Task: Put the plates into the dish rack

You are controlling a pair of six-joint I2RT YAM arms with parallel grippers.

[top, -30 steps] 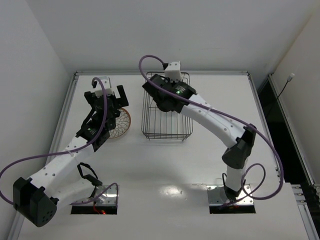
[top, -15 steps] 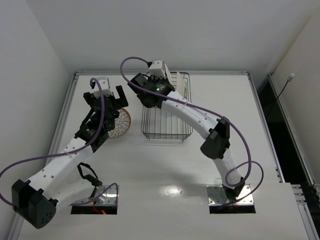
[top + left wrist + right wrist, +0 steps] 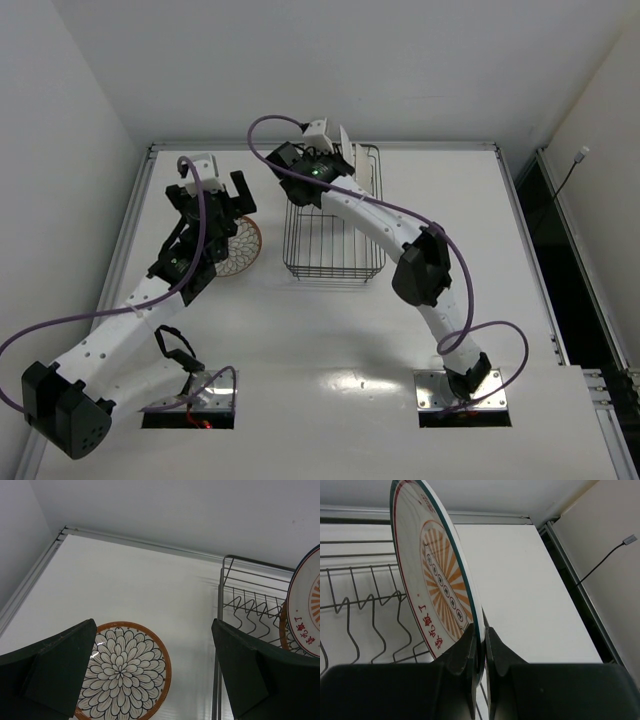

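1. While the right gripper [image 3: 479, 630] pinched the round white ceramic plate with a dark rim and orange sunburst centre [image 3: 432, 585], its two fingers were clamped on the plate's lower edge, one on each face. The plate stood on edge, close to upright with a slight lean.
2. That plate hung over the far end of the rectangular black wire dish rack [image 3: 365, 605], in the upper middle of the top view. Whether its lower edge touched the upright divider prongs could not be told.
3. The left gripper [image 3: 154, 630] hovered with its fingers spread wide and nothing between them. Below it lay the round orange-rimmed plate with a dense petal pattern [image 3: 125, 665], flat on the white table [image 3: 450, 200], just beside the rack, on its left in the top view.
4. Low behind the white plate in the left wrist view, a curved orange edge [image 3: 283, 630] showed within the rack. It was probably another plate, though too little showed to be sure.
5. As for handling, the plates looked stiff, glazed and brittle, so probably slippery under the fingers and unforgiving of a knock against wire.
6. A pinch at the rim left the held plate free to swing, so it called for slow lowering into a gap between prongs.
7. The flat plate offered only its raised rim to take hold of, probably at the edge nearest the open fingers.
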